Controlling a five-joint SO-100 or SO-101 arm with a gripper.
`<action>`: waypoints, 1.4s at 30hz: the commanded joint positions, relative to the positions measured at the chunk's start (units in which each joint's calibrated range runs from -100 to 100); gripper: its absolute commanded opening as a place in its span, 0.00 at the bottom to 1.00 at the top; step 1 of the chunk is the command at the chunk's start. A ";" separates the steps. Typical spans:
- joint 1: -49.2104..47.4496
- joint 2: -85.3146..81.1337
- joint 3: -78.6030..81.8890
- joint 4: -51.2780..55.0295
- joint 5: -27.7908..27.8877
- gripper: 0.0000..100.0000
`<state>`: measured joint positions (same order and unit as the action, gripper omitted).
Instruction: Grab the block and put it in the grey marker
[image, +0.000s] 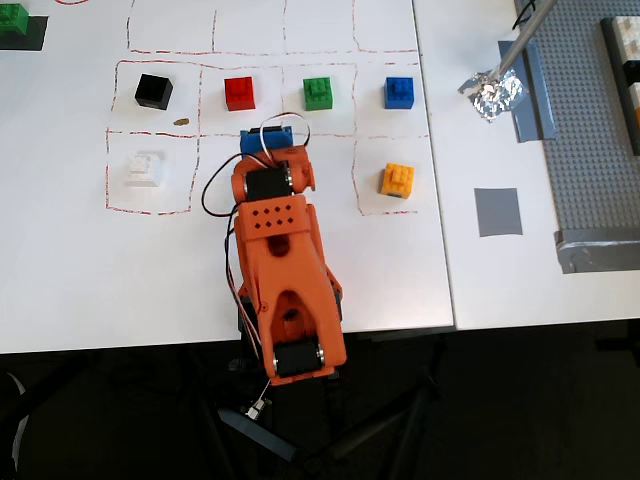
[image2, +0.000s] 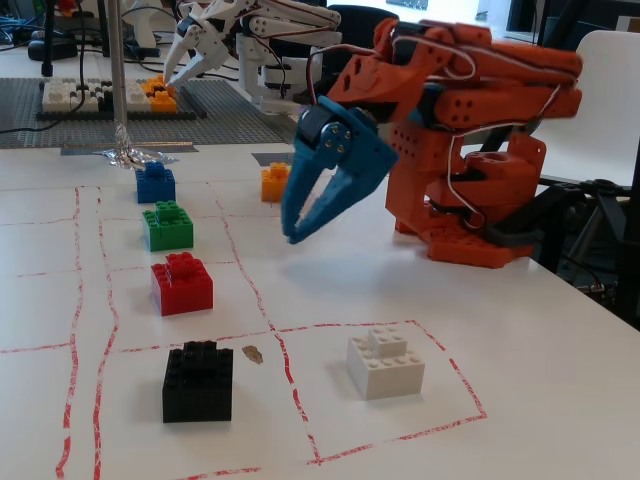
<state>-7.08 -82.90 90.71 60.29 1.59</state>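
The red block (image: 239, 93) sits in a row of bricks between a black brick (image: 153, 91) and a green brick (image: 318, 92). It also shows in the fixed view (image2: 181, 283). The grey marker (image: 498, 212) is a flat square on the right part of the table, and in the fixed view (image2: 266, 158) it is partly hidden behind the orange brick. My blue gripper (image: 268, 138) hangs above the table just below the red and green bricks. In the fixed view (image2: 293, 237) its fingertips meet, empty, pointing down to the right of the block.
A blue brick (image: 399, 92), an orange-yellow brick (image: 398, 180) and a white brick (image: 143, 167) lie in red-lined cells. A foil-footed pole (image: 492, 95) and a studded grey baseplate (image: 600, 120) stand at the right. Another white arm (image2: 230, 30) stands at the back.
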 joint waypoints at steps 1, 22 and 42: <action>-1.70 7.71 -13.74 3.38 0.05 0.00; -13.52 45.37 -61.97 17.67 -3.03 0.00; -15.73 80.61 -94.88 30.89 -9.57 0.34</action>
<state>-22.43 -0.47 1.44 91.08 -7.11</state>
